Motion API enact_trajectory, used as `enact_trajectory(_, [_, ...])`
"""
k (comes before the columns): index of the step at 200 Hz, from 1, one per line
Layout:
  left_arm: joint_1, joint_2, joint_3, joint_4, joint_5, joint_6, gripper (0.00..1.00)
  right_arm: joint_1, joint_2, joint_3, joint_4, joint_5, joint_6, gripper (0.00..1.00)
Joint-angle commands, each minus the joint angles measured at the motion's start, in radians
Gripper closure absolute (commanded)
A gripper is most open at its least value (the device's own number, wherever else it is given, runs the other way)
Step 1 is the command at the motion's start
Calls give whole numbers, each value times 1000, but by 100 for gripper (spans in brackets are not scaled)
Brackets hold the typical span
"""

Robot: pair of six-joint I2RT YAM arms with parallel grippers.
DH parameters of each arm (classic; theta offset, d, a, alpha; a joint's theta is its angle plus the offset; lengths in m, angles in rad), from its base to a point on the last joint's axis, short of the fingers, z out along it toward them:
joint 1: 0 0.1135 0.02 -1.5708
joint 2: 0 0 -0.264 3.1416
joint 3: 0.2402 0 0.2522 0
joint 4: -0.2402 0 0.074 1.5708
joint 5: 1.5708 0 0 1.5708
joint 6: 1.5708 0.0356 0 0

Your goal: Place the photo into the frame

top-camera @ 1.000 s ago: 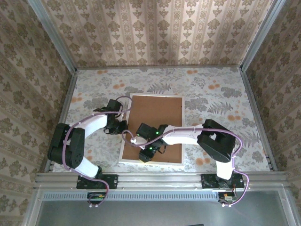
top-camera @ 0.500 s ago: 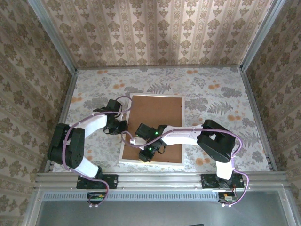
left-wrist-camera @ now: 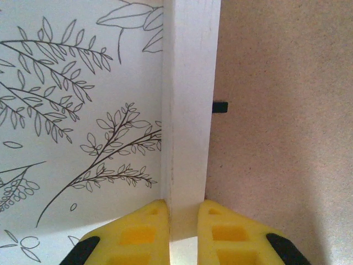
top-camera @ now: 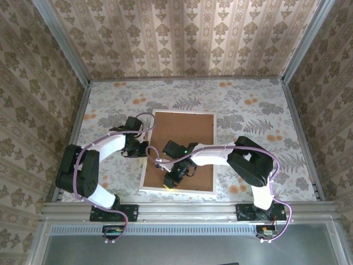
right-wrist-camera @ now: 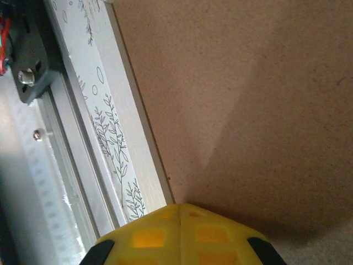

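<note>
Right gripper (right-wrist-camera: 181, 207) has turned slightly and closed empty over the backing board (right-wrist-camera: 248, 110) — left gripper (left-wrist-camera: 182, 205) pinches the frame (left-wrist-camera: 187, 110) by its left rail, which runs near-to-far.

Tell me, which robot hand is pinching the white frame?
The left hand: its yellow fingers squeeze the white edge of the frame from both sides. The right hand is shut on nothing, over the brown board.

The left arm (top-camera: 107, 144) and right arm (top-camera: 212, 159) are clad in white shells with black joints; lilac cables (top-camera: 79, 158) are strung along them (yellow jaws, square-recessed).
</note>
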Motion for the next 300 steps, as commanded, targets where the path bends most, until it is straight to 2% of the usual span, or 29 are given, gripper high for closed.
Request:
enact_trajectory(1, [4, 40, -43, 12, -40, 9, 85, -39, 120, -67, -38, 107, 32, 100])
enact_trajectory(70, [3, 34, -45, 14, -37, 10, 86, -118, 187, -56, -42, -17, 113, 100])
enact_trajectory(112, [3, 31, -40, 12, -36, 10, 86, -129, 178, -24, -77, -14, 117, 100])
enact_trajectory(152, [3, 28, -40, 12, -36, 11, 86, -104, 59, -17, -81, 40, 64, 100])
enact_trajectory(194, [4, 26, -34, 14, -36, 12, 86, -77, -150, -77, 10, 69, 20, 89])
enact_trajectory(208, [3, 26, -30, 15, -36, 12, 86, -78, -207, -91, 16, 138, 13, 88])
enact_trajectory(235, [3, 16, -21, 17, -31, 6, 81, -122, -325, -128, 22, 388, 50, 77])
enact_trajectory(244, [3, 11, -14, 18, -30, 0, 76, -154, -356, -131, 4, 509, 102, 72])
enact_trajectory(267, [3, -7, 2, 39, -30, -25, 64, -259, -403, -128, -63, 727, 215, 58])
enact_trajectory(286, [4, -21, 15, 67, -42, -45, 55, -372, -399, -118, -111, 802, 282, 46])
enact_trajectory(300, [3, -26, 31, 85, -48, -52, 52, -467, -381, -119, -114, 755, 311, 39])
